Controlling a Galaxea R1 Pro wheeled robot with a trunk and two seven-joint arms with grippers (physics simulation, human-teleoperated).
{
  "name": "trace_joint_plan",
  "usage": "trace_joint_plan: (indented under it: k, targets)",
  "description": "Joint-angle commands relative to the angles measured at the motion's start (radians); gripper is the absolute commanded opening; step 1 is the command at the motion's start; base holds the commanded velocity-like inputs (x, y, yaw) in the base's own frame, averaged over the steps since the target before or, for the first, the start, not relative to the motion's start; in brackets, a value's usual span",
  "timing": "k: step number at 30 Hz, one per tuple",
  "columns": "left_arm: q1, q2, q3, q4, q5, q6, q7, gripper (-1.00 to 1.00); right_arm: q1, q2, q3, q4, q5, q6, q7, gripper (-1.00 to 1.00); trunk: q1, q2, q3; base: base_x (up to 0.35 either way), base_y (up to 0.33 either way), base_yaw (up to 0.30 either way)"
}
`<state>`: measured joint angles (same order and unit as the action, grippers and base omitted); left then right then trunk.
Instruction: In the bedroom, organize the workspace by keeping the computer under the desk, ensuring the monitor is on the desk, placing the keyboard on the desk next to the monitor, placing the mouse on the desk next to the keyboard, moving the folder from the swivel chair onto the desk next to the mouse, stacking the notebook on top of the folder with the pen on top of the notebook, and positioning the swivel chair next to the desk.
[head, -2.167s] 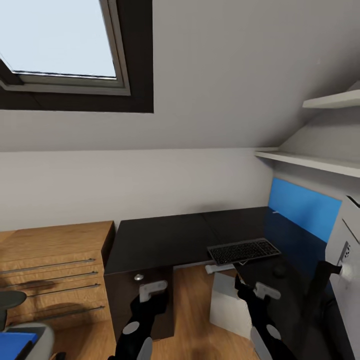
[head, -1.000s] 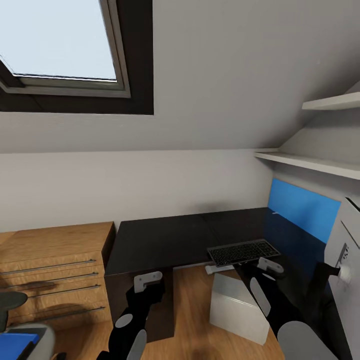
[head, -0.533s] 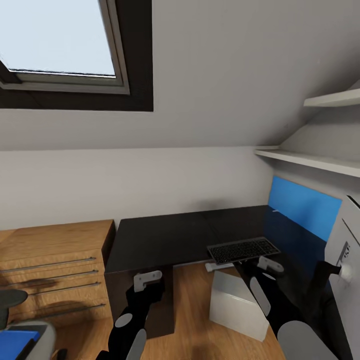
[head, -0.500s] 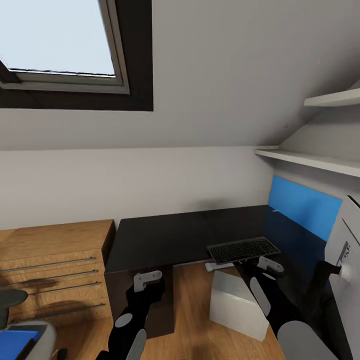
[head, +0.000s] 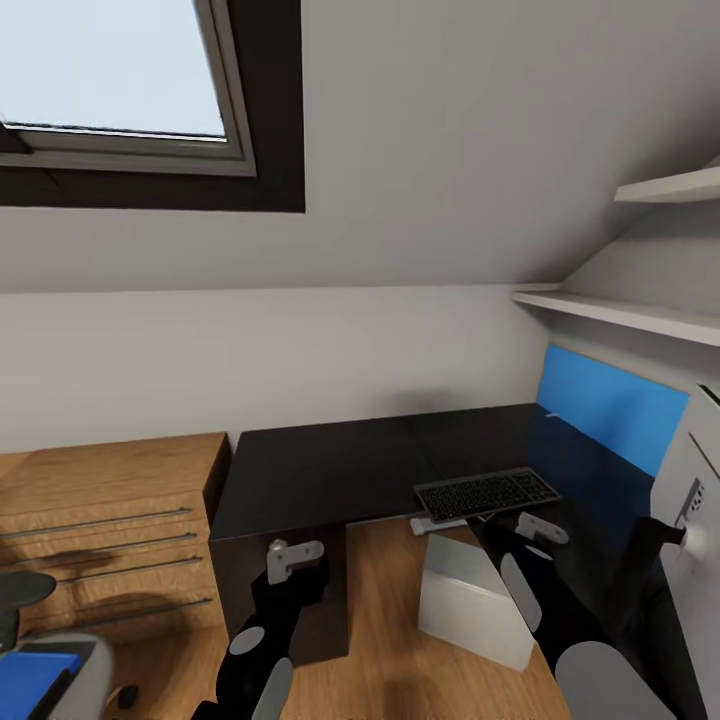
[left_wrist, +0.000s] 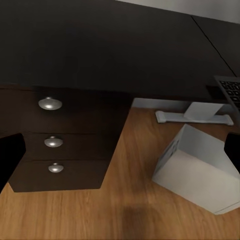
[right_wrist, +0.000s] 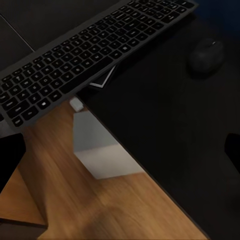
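Sloped white walls and a skylight (head: 110, 70) framed the bedroom corner, where the desk (head: 330, 470) ran black and L-shaped beside a light wood cabinet (head: 100, 520); the keyboard (head: 485, 494) lay at the desk's inner corner, overhanging the edge, with the mouse (right_wrist: 206, 56) near one end of it; the computer (head: 470, 600) stood on the wooden floor (head: 380, 600), seemingly only partly under the desk; the monitor (head: 690, 520) showed its pale back at the right; the folder (head: 35, 675) rested blue on the swivel chair (head: 60, 660) at the lower left. The left gripper (head: 293, 560) hung in front of the drawer pedestal (left_wrist: 55, 145), the right gripper (head: 535, 528) over the desk just short of the keyboard; both looked spread with nothing between the fingers. I judged the keyboard step to be in hand; the next move would call for lowering the right gripper onto the keyboard and drawing it fully onto the desk toward the monitor.
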<state>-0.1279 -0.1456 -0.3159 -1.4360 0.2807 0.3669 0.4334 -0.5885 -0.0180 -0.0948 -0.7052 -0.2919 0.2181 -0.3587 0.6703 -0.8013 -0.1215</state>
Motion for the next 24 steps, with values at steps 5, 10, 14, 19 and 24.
trace_joint_plan:
  k: [5,10,14,19,24]
  targets:
    - [-0.001,0.001,-0.002,-0.001,0.009,0.003,0.008,1.00,-0.001,0.000,0.001,-0.002,-0.007,0.004,-0.005,1.00,0.000,-0.001,-0.010,0.000,0.000,0.000]
    - [-0.001,0.001,-0.002,-0.001,0.009,0.003,0.008,1.00,-0.001,0.000,0.001,-0.002,-0.006,0.004,-0.005,1.00,0.000,-0.001,-0.018,0.000,0.000,0.000]
    - [-0.001,0.001,-0.002,-0.002,0.009,0.003,0.008,1.00,-0.001,-0.001,0.001,-0.002,-0.006,0.004,-0.005,1.00,0.000,-0.001,-0.024,0.000,0.000,0.000]
    - [-0.001,0.001,-0.002,-0.011,0.009,0.003,0.008,1.00,-0.001,-0.002,0.001,-0.002,-0.006,0.004,-0.005,1.00,0.000,-0.001,-0.032,0.000,0.000,0.000]
    - [-0.001,0.001,-0.003,-0.013,0.009,0.004,0.008,1.00,-0.001,-0.003,0.001,-0.002,-0.006,0.004,-0.005,1.00,0.000,-0.001,-0.040,0.000,0.000,0.000]
